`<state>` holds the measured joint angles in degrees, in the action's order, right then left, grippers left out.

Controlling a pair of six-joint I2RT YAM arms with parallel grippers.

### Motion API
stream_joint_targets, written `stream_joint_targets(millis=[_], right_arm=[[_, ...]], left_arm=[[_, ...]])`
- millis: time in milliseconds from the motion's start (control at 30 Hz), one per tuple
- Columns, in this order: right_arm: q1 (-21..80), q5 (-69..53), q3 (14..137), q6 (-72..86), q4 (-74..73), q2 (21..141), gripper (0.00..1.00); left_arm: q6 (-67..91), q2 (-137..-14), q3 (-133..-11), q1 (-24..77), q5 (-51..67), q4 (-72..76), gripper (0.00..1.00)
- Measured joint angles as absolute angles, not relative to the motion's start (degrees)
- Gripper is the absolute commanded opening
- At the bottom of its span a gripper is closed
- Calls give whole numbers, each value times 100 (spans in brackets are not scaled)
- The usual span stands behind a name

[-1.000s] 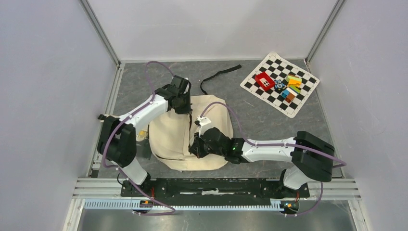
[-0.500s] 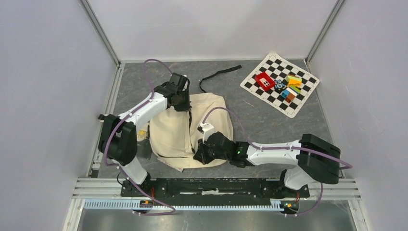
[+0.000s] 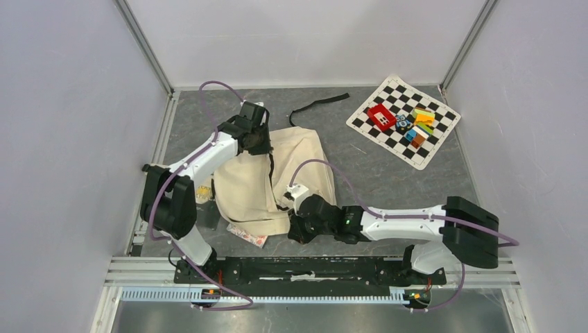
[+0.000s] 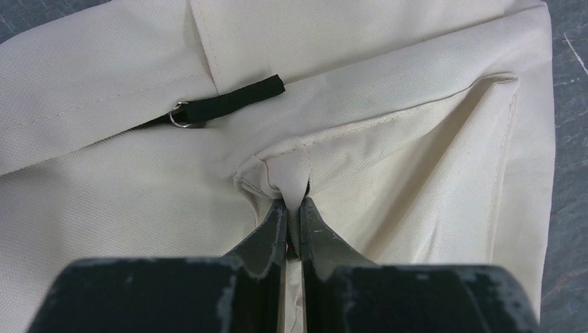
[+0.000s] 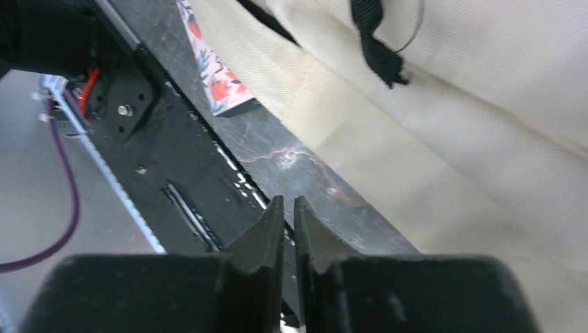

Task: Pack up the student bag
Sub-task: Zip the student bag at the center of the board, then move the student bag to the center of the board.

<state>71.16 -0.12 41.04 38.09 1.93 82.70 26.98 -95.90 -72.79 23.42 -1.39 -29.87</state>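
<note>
The cream canvas student bag lies bunched up in the middle of the table. My left gripper is at the middle of its far part, shut on a pinched fold of the bag's cloth. My right gripper is shut and empty at the bag's near edge, over the table's front rail. A flower-patterned book pokes out from under the bag's near left corner; it also shows in the right wrist view. A black strap end hangs on the bag.
A loose black strap lies at the back. A checkered mat at the back right holds a red block and several small coloured pieces. A small yellowish object lies beside the left arm.
My left gripper has pulled the bag's cloth back, shifting the bag. My right gripper has slid off the bag toward the front rail. The patterned book has come into view.
</note>
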Motion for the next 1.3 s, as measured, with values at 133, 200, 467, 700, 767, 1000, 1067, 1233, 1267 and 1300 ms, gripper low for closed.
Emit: stream_joint_targets(millis=[133, 200, 467, 700, 767, 1000, 1067, 1233, 1267, 1300], right_arm=[[7085, 517, 4362, 3555, -548, 7861, 62], [7024, 805, 4501, 3426, -834, 7596, 74], [5961, 1455, 4685, 2886, -1761, 6866, 82], [5076, 1487, 4254, 2733, -2078, 6720, 59], [5072, 1350, 4106, 2687, -2056, 6724, 31], [4895, 1260, 4088, 2532, -2023, 7074, 0], [4646, 1428, 4348, 2298, -2189, 7229, 0], [3599, 1802, 5570, 1490, -2274, 7867, 0], [3358, 1846, 5887, 1306, -2233, 8082, 5], [3153, 1870, 6152, 1157, -2145, 8302, 17]], left_arm=[[2655, -9437, -7199, 2327, -91, -2902, 69], [2639, -9260, -7100, 2298, -71, -2783, 81], [2644, -8086, -6543, 2259, 222, -2777, 100], [2582, -7035, -5937, 1776, 357, -3157, 100], [2582, -6858, -5719, 1466, 344, -3225, 100], [2589, -6158, -5286, 1100, 204, -3494, 100], [2591, -5979, -5308, 1100, 207, -3597, 100], [2617, -5537, -5332, 1100, 266, -3883, 100], [2637, -5457, -5332, 1100, 298, -3940, 100], [2659, -5402, -5330, 1100, 333, -3972, 100]])
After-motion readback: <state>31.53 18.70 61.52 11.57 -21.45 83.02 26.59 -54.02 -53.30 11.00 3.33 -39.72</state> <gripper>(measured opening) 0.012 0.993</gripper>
